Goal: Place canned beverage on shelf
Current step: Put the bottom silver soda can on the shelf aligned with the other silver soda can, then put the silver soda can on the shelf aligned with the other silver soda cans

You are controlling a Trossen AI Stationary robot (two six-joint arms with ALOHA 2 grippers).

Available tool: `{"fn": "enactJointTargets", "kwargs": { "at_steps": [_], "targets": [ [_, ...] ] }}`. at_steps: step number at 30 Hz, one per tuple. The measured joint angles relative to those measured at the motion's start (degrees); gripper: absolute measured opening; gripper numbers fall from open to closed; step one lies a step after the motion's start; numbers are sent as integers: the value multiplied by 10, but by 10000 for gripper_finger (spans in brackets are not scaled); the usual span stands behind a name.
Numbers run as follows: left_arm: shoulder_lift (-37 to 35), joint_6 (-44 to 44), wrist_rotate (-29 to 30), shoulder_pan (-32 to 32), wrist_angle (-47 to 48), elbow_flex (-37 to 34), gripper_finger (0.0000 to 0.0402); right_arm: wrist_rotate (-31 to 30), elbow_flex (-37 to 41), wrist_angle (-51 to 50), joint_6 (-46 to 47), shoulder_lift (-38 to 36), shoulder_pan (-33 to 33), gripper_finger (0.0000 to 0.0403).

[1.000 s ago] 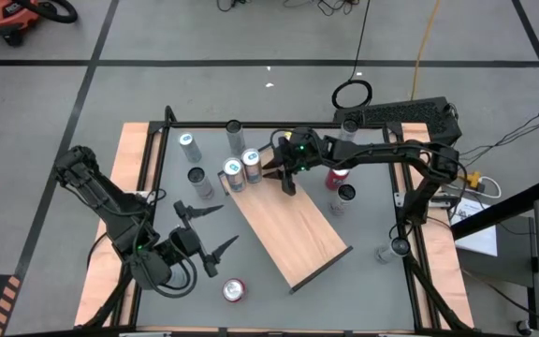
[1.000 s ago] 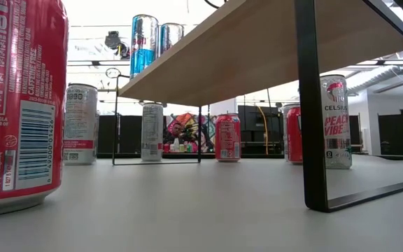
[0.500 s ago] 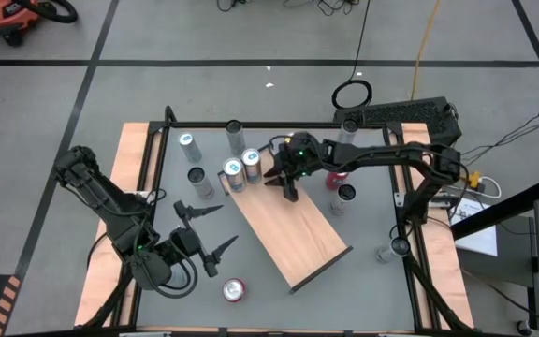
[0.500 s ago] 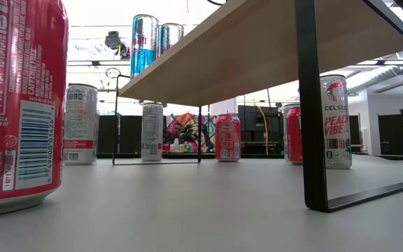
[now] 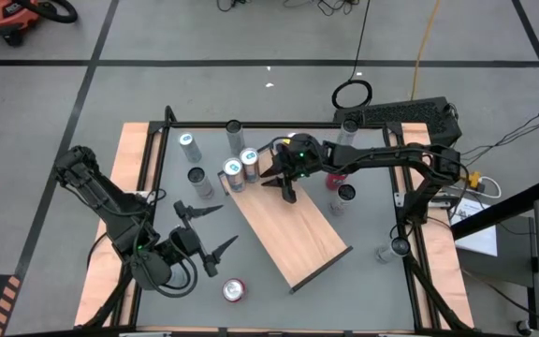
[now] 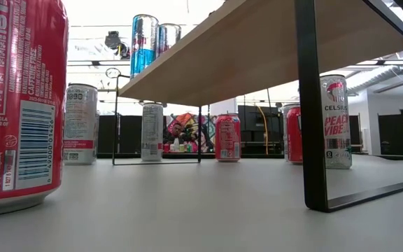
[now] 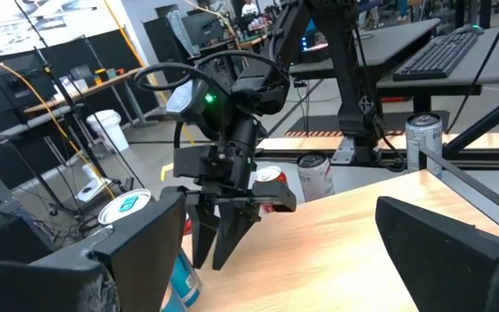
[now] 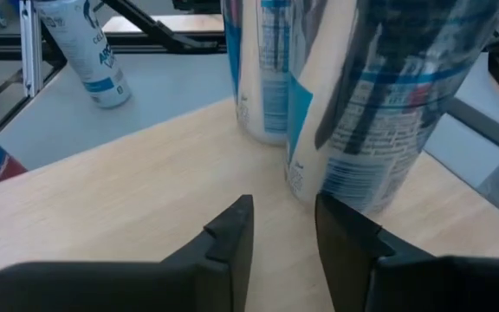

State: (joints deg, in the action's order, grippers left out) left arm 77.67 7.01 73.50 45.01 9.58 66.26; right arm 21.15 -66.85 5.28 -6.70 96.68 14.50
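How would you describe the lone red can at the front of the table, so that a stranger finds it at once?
Start at the wooden shelf lying diagonally across the table. To the left of its lower end, near the table's front edge, stands the red can. It stands alone beside the left gripper, far from the other cans.
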Motion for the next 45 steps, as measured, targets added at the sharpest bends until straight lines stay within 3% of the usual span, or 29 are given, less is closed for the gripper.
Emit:
{"fn": "enactJointTargets", "kwargs": {
  "at_steps": [14, 24, 37, 41, 45],
  "targets": [
    [0, 2, 0, 0, 6, 0, 373, -1, 0, -39, 0, -17, 0, 98],
    [0, 2, 0, -14, 6, 0, 373, -4, 0, -257, 2, -185, -34, 98],
    [0, 17, 0, -46, 3, 0, 373, -185, 0, -475, 139, -414, -120, 98],
    [-6, 16, 1, -51, 4, 0, 373, -232, 0, -515, 166, -445, -132, 98],
    [-29, -4, -2, -76, 2, 0, 371, -256, 0, -529, 135, -449, -137, 98]
  ]
}}
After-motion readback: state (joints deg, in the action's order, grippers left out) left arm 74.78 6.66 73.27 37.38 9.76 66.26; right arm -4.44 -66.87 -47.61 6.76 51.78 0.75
